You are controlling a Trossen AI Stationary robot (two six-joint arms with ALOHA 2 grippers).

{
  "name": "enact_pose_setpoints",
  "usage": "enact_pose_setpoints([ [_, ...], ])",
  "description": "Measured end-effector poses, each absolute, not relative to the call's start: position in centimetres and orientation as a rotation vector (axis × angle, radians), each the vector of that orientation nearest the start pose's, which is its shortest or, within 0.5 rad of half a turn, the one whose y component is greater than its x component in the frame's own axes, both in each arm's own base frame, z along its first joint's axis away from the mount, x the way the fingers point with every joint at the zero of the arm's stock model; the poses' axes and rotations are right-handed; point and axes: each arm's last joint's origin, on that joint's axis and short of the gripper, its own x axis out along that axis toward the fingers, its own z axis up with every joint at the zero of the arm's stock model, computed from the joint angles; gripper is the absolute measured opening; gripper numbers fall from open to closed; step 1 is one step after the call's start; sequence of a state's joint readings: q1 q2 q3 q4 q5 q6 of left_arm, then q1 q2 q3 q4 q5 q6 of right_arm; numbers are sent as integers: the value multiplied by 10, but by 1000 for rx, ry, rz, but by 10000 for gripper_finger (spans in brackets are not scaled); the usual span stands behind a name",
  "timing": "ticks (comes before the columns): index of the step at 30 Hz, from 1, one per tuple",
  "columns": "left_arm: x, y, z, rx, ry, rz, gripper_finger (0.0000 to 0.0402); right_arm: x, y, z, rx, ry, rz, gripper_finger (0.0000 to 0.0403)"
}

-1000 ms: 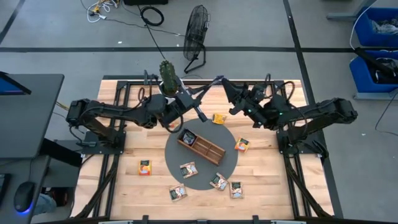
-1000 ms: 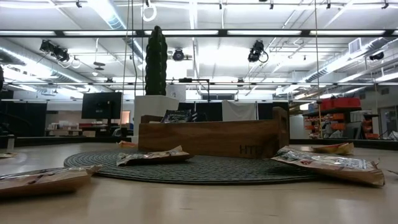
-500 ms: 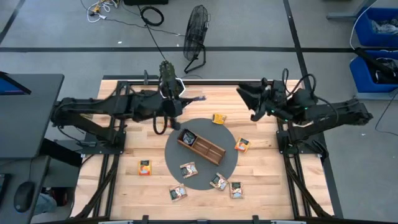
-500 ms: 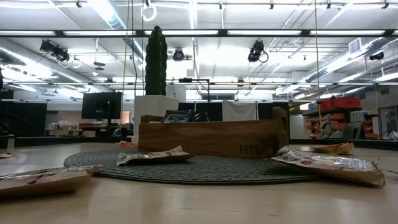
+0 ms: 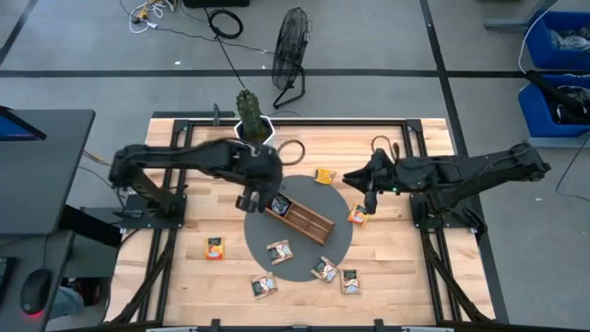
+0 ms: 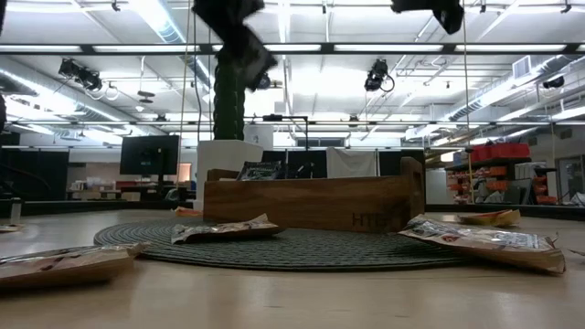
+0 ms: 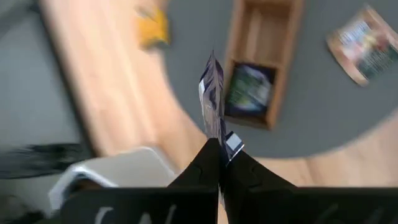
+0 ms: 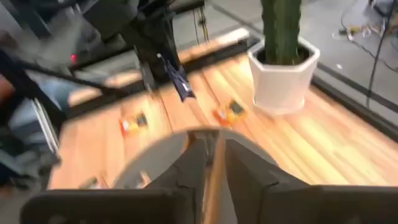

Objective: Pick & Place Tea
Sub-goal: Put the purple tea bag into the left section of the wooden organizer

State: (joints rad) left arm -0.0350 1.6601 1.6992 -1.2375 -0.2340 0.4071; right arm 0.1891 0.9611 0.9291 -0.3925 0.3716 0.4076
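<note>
Left claw [image 7: 219, 149] is pinched tight on a dark blue-black tea packet [image 7: 212, 99], gripping only its lower edge, so the packet stands up thin and edge-on above the fingertips. It hangs well above the table, to the left of the end compartment of the wooden tray [image 7: 292, 25], where another dark packet [image 7: 249, 90] already lies flat. Here's the risk: with such a narrow pinch on a floppy sachet, it could swing or twist on release and land on the tray's wall, or slide off onto the round grey mat [image 5: 261, 242] instead of dropping into the slot. A release too near the end wall could do the same.

Right claw [image 5: 369, 195] hovers above the mat's edge, just beside an orange packet [image 5: 359, 215]; from the wrist view its fingers sit nearly together with a slim gap and nothing visible between them. Both arms are converging on the tray, so a clash is possible if they reach in together.

Out across the counter [image 5: 406, 277], more packets lie loose: one orange near the cactus pot [image 5: 249, 115] side [image 5: 324, 175], one orange well out on the wood [image 5: 215, 247], and four pale printed ones along the mat's near rim [image 5: 279, 252].
</note>
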Motion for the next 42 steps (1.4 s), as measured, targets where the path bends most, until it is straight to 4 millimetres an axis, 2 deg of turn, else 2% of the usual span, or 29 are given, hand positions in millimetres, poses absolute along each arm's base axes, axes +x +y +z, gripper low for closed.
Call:
enact_pose_setpoints([
  [4,339,-5,309,481,1399,-160,2,208,30,326,271,399,-263,40],
  [9,350,-5,272,483,1607,-219,2,216,32,319,262,434,-270,26],
  [14,359,-6,256,502,1635,-248,2,218,32,317,258,448,-272,18],
  [25,366,-12,255,574,1558,-292,2,217,32,316,252,455,-273,15],
  [29,365,-11,256,639,1585,-237,2,217,32,316,252,456,-273,15],
  [36,367,-7,272,659,1569,-208,2,217,32,316,255,456,-274,15],
  [42,374,-19,286,738,1467,-258,2,217,32,316,255,456,-274,15],
])
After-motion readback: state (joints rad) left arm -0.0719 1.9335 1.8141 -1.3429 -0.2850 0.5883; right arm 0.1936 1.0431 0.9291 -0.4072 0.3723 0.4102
